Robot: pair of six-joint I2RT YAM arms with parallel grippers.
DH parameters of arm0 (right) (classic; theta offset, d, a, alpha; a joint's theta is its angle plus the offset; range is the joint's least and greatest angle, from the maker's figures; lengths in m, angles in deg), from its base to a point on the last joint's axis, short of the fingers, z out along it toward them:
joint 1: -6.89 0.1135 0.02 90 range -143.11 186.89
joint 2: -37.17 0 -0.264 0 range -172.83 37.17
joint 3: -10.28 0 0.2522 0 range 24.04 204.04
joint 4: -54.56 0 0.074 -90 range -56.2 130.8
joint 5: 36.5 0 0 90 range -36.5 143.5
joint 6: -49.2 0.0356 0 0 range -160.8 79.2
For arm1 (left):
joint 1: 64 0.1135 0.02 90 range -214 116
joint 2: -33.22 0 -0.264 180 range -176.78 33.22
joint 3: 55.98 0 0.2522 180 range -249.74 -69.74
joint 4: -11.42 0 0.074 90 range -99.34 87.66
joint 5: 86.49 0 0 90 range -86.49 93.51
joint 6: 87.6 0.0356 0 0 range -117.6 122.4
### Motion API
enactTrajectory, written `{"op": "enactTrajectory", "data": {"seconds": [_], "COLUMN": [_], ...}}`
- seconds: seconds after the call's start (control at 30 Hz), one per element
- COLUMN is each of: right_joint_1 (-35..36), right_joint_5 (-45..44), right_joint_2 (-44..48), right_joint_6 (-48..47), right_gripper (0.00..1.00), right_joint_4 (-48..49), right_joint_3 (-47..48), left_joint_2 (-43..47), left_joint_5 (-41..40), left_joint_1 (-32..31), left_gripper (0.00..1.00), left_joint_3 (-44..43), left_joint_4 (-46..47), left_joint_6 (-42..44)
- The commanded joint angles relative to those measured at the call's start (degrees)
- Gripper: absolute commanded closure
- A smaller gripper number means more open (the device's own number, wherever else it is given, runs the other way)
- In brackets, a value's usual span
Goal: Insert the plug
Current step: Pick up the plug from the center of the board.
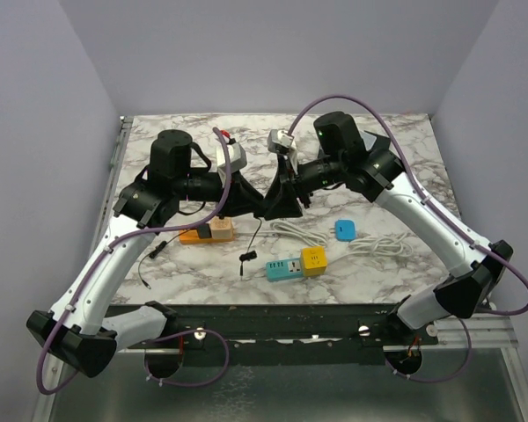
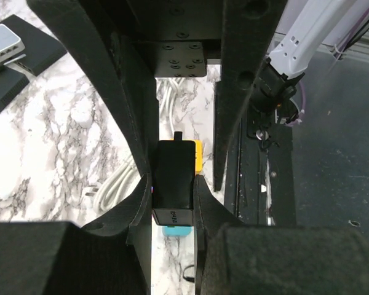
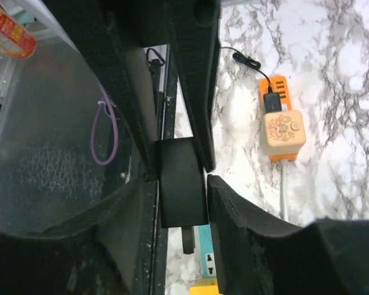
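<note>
Both grippers meet above the middle of the table. A black plug (image 2: 174, 172) sits squeezed between my left gripper's (image 2: 173, 192) fingers, held above the table. In the right wrist view the same plug (image 3: 182, 196) lies between my right gripper's (image 3: 181, 182) fingers, the pads still closing on it, its black stub (image 3: 189, 239) pointing down. From above, the left gripper (image 1: 251, 200) and right gripper (image 1: 282, 197) hide the plug. Below them lies a teal power strip (image 1: 282, 269) with a yellow cube (image 1: 313, 260) on it.
An orange power strip (image 1: 196, 235) with a beige adapter (image 1: 223, 229) lies on the left. A coiled white cable (image 1: 306, 234) and a small blue block (image 1: 345, 230) lie to the right. A loose black cable end (image 1: 246, 257) rests near the teal strip.
</note>
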Motion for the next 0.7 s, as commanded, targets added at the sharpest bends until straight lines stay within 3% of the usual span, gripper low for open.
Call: {"op": "enactTrajectory", "data": {"seconds": [0.0, 0.07, 0.1, 0.17, 0.2, 0.23, 0.3, 0.33, 0.43, 0.67], "right_joint_1": [0.32, 0.38, 0.32, 0.38, 0.39, 0.35, 0.40, 0.40, 0.39, 0.32], "right_joint_5": [-2.62, -3.38, -3.85, -4.31, -4.66, -4.96, -5.77, -6.45, -9.78, -10.38], "right_joint_2": [0.48, 1.13, 1.40, 1.91, 2.25, 2.84, 4.53, 5.75, 10.65, 16.54], "right_joint_6": [-0.19, -0.19, -0.06, 0.02, 0.17, 0.50, 1.44, 2.40, 5.65, 13.38], "right_gripper": [0.63, 0.92, 0.99, 0.99, 0.99, 0.99, 0.99, 0.99, 0.99, 0.99], "right_joint_4": [1.34, 1.93, 2.12, 2.46, 2.95, 3.87, 6.97, 10.41, 19.13, 35.38], "right_joint_3": [-0.37, -1.35, -1.78, -2.81, -3.40, -4.38, -7.18, -9.03, -14.56, -23.31], "left_joint_2": [-0.22, -0.22, -0.22, -0.31, -0.31, -0.32, -0.08, 0.21, 1.31, 3.12], "left_joint_5": [1.70, 1.59, 1.51, 0.97, 0.35, -0.44, -1.36, -1.43, -0.43, 2.69], "left_joint_1": [-0.22, -0.22, -0.22, -0.22, -0.22, -0.22, -0.20, -0.22, -0.22, -0.22], "left_gripper": [1.00, 1.00, 1.00, 1.00, 0.87, 0.64, 0.28, 0.20, 0.15, 0.14], "left_joint_3": [-2.70, -2.93, -3.18, -3.82, -4.17, -4.56, -5.15, -5.19, -4.06, 0.52], "left_joint_4": [-0.97, -1.02, -1.04, -1.10, -1.10, -1.10, -1.13, -1.11, -1.11, -1.10], "left_joint_6": [1.33, 1.48, 1.52, 1.55, 1.36, 0.58, -0.56, -1.09, -2.65, -4.42]}}
